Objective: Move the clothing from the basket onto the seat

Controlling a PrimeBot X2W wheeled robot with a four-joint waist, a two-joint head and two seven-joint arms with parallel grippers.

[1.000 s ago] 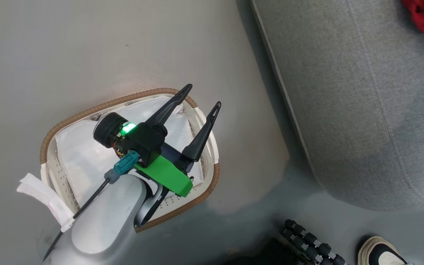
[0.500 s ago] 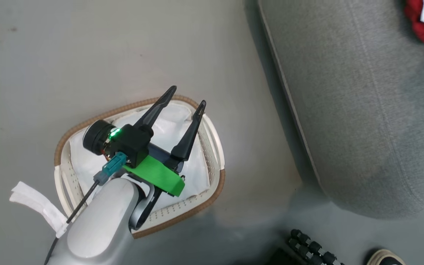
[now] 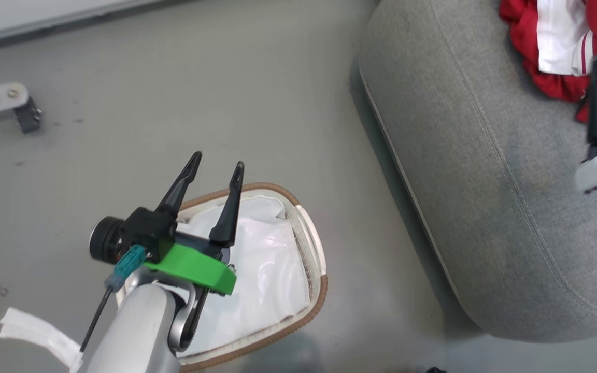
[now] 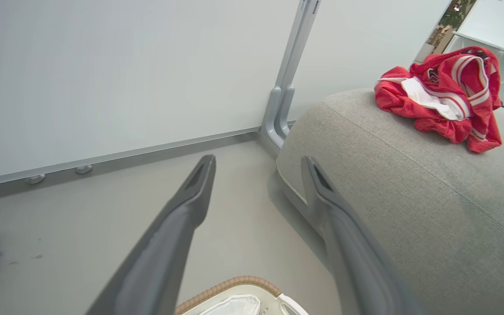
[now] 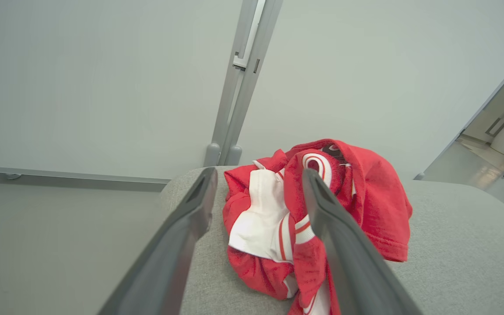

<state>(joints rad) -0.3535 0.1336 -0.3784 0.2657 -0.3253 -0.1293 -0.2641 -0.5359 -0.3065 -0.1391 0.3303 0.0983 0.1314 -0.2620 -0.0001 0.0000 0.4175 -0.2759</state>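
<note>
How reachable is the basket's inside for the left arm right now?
Probably yes. The left arm hangs well above the basket, jaws open, and nothing lies between them and its white liner. A short drop should do it.

**Both grippers spread wide**

The left gripper (image 3: 218, 159) rises from a pale forearm (image 3: 138, 331) with a green wrist mount (image 3: 195, 267), its dark fingers parted and pointing up the head view. The right gripper (image 5: 258, 173) has its fingers well apart too.
</note>
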